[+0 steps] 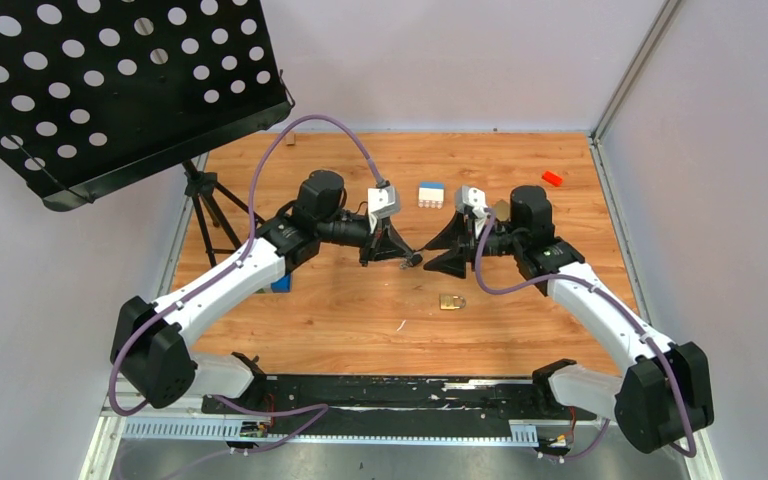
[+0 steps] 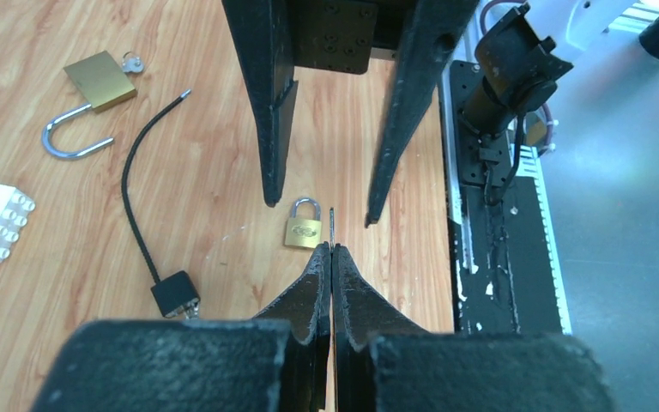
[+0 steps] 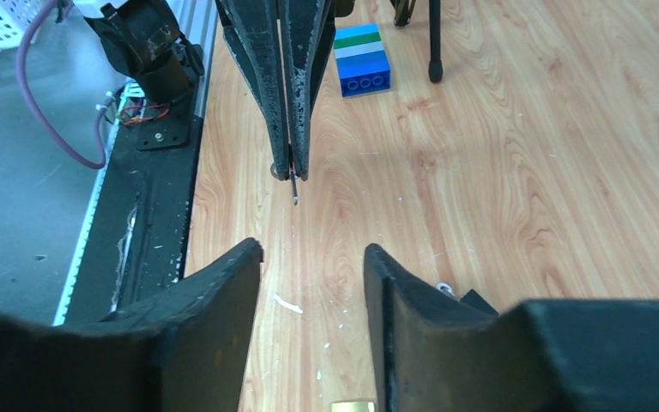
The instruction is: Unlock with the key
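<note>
Two sets of fingers meet nose to nose above the tabletop (image 1: 360, 320). On the left, the left fingers (image 2: 324, 270) are pinched tight on the key (image 2: 332, 225), holding it clear of the wood with its tip poking forward, presumably so it can be aimed at a keyhole. It looks like a thin, dull grey sliver, seen edge-on. Facing it, the right fingers (image 3: 244, 275) stand parted and empty. Below them the small brass padlock (image 2: 303, 225) lies flat, and its shackle appears closed.

The tabletop (image 1: 340, 330) is light brown with a wood grain. The small padlock (image 2: 304, 232) is brass yellow, the key (image 2: 332, 227) dull grey, the cable (image 2: 125, 193) black.
</note>
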Controlling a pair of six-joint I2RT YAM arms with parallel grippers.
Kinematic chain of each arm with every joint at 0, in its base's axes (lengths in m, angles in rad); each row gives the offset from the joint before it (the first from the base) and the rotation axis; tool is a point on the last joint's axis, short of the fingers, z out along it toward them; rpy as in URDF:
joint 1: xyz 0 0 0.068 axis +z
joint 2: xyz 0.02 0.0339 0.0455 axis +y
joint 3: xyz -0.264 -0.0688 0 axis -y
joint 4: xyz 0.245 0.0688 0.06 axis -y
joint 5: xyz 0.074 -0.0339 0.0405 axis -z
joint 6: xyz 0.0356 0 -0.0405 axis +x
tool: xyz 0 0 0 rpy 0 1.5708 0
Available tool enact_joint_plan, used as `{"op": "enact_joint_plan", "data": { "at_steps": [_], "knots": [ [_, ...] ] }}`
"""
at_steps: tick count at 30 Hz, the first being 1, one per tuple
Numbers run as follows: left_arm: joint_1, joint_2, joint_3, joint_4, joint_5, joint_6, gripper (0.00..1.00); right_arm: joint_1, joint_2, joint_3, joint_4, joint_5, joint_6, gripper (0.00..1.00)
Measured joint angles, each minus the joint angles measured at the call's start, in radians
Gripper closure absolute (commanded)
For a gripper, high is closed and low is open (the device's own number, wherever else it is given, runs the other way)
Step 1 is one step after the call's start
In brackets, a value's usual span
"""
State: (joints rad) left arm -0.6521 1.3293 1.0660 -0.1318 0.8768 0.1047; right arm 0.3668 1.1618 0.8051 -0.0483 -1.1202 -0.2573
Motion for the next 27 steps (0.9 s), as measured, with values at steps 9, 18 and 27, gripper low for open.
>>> {"op": "enact_joint_plan", "data": {
  "at_steps": [9,18,27],
  "knots": [
    [0.000,0.000,0.021,-0.122,-0.053,0.104,1.00,0.000,-0.036,0.000,-0.041,0.021,-0.059,0.35],
    [-0.012,0.001,0.024,-0.208,-0.072,0.164,1.00,0.031,0.002,0.016,-0.118,0.034,-0.087,0.45],
    [-0.066,0.026,0.037,-0.254,-0.091,0.209,1.00,0.093,0.106,0.115,-0.157,0.047,-0.112,0.59]
  ]
}}
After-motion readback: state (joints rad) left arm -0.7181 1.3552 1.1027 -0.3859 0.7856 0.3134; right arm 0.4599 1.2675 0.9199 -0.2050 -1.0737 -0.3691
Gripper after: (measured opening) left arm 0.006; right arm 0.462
